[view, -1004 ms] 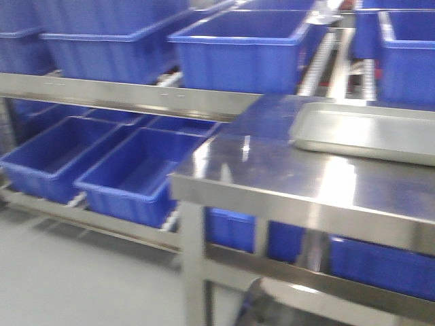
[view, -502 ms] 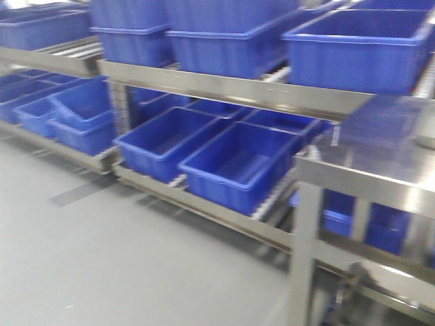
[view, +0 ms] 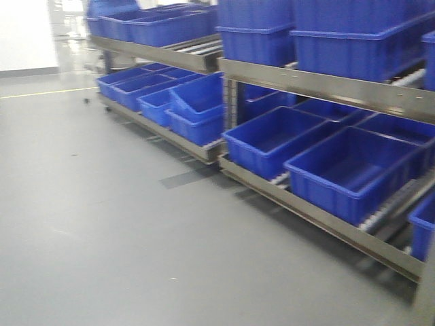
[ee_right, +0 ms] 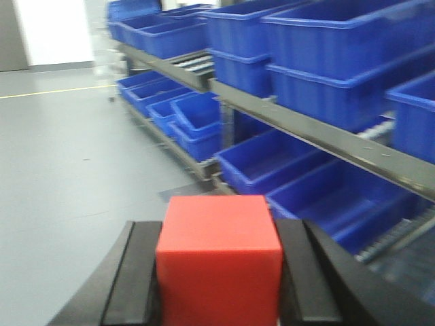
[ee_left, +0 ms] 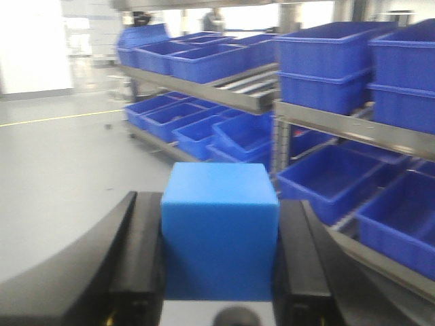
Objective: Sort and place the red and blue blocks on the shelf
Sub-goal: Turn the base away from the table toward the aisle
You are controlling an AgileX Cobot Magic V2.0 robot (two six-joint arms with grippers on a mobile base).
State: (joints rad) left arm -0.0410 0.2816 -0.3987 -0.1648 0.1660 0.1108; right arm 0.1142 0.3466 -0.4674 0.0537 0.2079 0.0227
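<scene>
The blue block (ee_left: 219, 231) sits squarely between the black fingers (ee_left: 144, 251) of my left gripper (ee_left: 219, 234), which is shut on it. In the right wrist view the red block (ee_right: 219, 255) is clamped the same way by my right gripper (ee_right: 219, 261). Both are carried in the air above the grey floor. The shelf (view: 326, 85) runs along the right side of the front view, its steel rails holding rows of large blue bins (view: 272, 139). Neither gripper nor block shows in the front view.
Grey floor (view: 102, 217) spreads to the left of the rack. More racks with blue bins (view: 160, 102) continue toward the back. A yellow floor line (view: 41, 93) runs at the far left, near a bright wall.
The front view has swung left: the steel table with its grey tray has left the frame, and the rack and open floor now fill it.
</scene>
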